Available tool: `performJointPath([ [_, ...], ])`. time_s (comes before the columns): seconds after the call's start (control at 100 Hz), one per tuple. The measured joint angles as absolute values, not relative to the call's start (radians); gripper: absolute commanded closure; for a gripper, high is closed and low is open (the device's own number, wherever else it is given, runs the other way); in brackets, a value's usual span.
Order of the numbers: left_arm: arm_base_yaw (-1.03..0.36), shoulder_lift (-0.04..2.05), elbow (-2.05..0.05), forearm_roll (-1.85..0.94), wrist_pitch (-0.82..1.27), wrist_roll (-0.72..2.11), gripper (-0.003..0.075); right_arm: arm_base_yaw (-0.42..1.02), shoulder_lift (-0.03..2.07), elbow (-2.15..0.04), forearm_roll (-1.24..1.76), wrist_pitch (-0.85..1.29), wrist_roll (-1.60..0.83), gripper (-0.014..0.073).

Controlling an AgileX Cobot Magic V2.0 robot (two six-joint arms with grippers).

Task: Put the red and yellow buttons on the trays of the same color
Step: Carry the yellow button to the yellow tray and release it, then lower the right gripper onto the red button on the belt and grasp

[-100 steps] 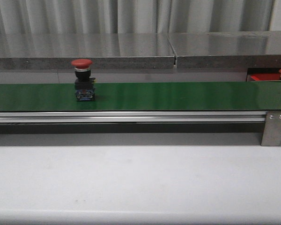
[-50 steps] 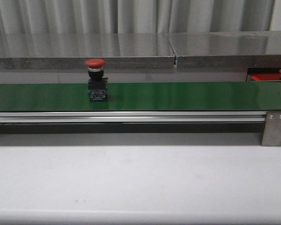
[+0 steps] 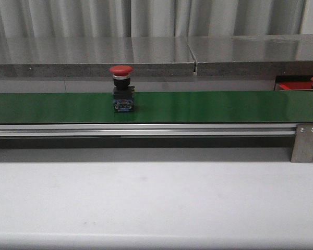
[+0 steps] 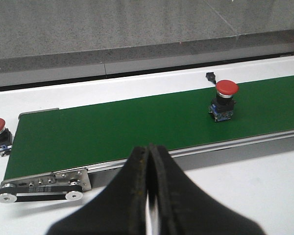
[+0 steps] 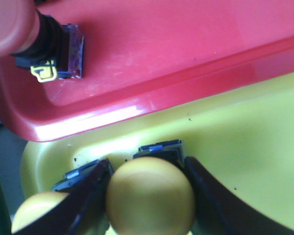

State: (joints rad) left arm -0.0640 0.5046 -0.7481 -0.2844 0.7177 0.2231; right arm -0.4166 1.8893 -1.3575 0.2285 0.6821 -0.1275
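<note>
Over the yellow tray, one button going down

Right gripper (image 5: 147,196) is closed around a yellow button (image 5: 149,193) just above the yellow tray (image 5: 245,147); a red one (image 5: 12,24) already sits in the red tray (image 5: 186,39). Left gripper (image 4: 148,161) is pinched shut, empty. Another red button (image 3: 121,88) rides the belt (image 3: 224,107) mid-width, open room all round, so that's left to do

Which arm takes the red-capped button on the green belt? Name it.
Left: the left gripper, shut and empty, faces the red-capped button on the green belt; the right gripper holds a yellow-capped button over the yellow tray.
</note>
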Motion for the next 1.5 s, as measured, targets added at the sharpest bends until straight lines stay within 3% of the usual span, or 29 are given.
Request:
performJointPath([
  [0.09, -0.064, 0.505, -0.748, -0.284, 0.718, 0.223, 0.0741, -0.417, 1.889, -1.358, 0.229, 0.682, -0.128, 0.0158],
  [0.16, -0.064, 0.505, -0.748, -0.284, 0.718, 0.223, 0.0741, -0.417, 1.889, -1.358, 0.229, 0.68, -0.128, 0.0109],
  [0.59, -0.064, 0.505, -0.748, -0.284, 0.718, 0.222, 0.0741, -0.417, 1.878, -1.358, 0.227, 0.672, -0.128, 0.0116],
  [1.01, -0.064, 0.505, -0.748, -0.284, 0.718, 0.222, 0.0741, -0.408, 1.723, -1.353, 0.208, 0.664, -0.128, 0.0116],
  [1.5, -0.064, 0.505, -0.748, -0.284, 0.718, 0.222, 0.0741, -0.233, 1.525, -1.31, 0.192, 0.691, -0.136, 0.0081],
])
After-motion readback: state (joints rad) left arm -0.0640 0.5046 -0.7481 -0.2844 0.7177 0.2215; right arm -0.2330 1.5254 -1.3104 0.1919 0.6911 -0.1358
